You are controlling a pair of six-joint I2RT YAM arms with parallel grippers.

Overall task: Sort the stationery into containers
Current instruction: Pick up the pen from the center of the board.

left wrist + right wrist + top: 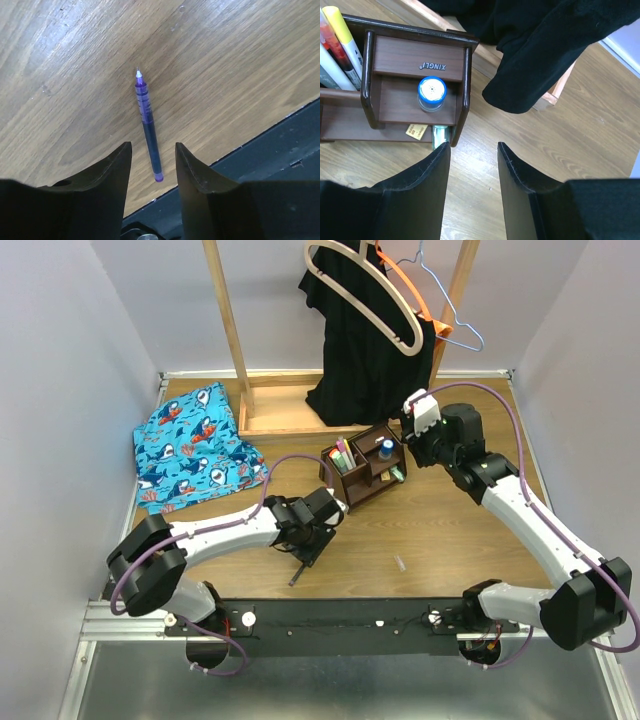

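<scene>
On the table (pixel 225 75) near the desk organizer (pixel 362 475), centre your open left gripper (pixel 152 146) astride the purple pen (pixel 147 120); right gripper (pixel 474 145) open.

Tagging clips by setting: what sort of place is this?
Probably a lab test cell, not a home: robot arms mounted at a wooden table, plain walls boxing it in, staged props like a desk organizer and clothes rack.
</scene>
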